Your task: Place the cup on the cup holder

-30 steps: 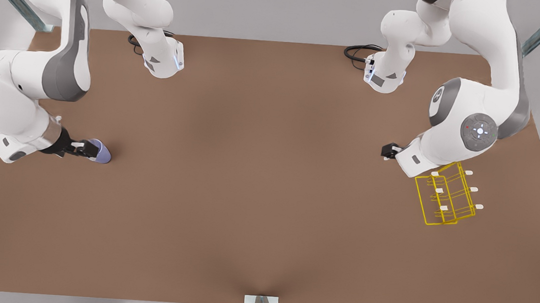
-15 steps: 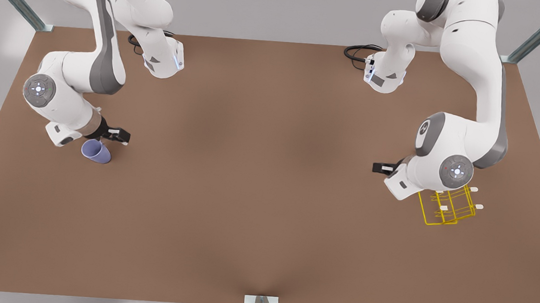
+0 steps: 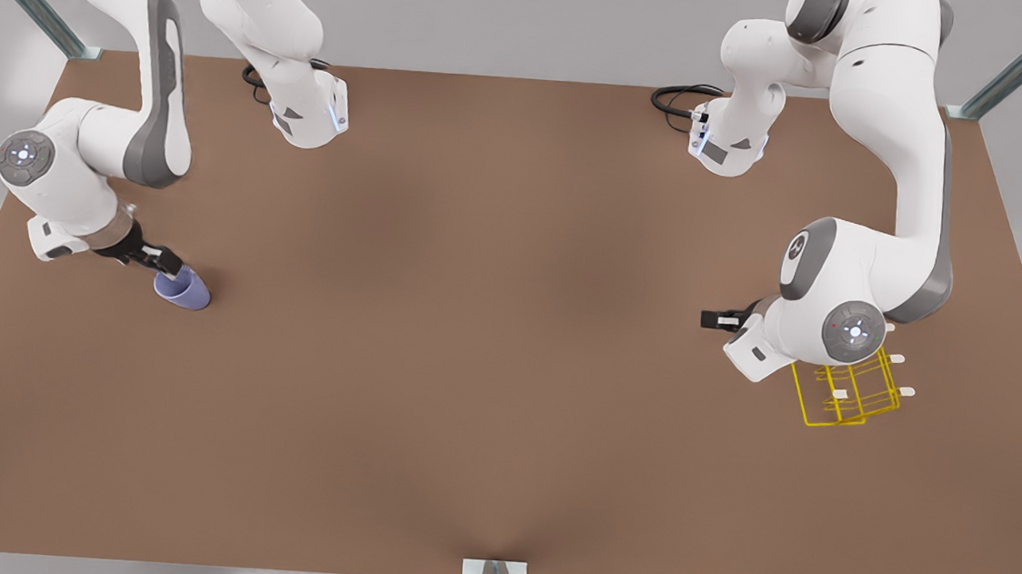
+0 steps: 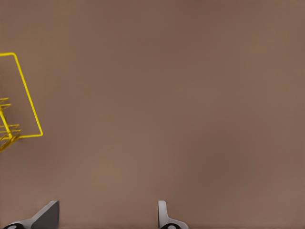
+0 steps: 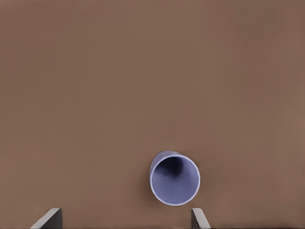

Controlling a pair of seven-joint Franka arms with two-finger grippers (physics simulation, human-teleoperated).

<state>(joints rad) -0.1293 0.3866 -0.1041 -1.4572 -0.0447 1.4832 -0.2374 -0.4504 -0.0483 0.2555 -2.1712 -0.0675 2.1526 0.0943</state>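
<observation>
Key relation: cup [image 3: 183,288] sits just past the tips of the right pincer [image 3: 165,261], on the side toward the table's [image 3: 489,340] front edge. In the right wrist view the cup [image 5: 175,178] shows its open mouth to the camera, between the two spread fingers [image 5: 47,218], nearer one finger than the other. Long axis appears tilted toward the pincer, not plumb; exact lean cannot be told.

Right pincer: open wide, holding nothing, tips at the cup rim. No contact confirmed.

Left pincer [image 3: 716,320]: open, empty, hovering near the table's right edge in the front view, just beside the holder [image 3: 844,395]. The left wrist view shows the holder frame [image 4: 19,102] off to one side. This arm waits.

Cup and holder are well apart, at opposite side edges of the table. Right arm is far nearer the cup.

Judgement: next move needs the fingers centred on the cup wall before closing.
</observation>
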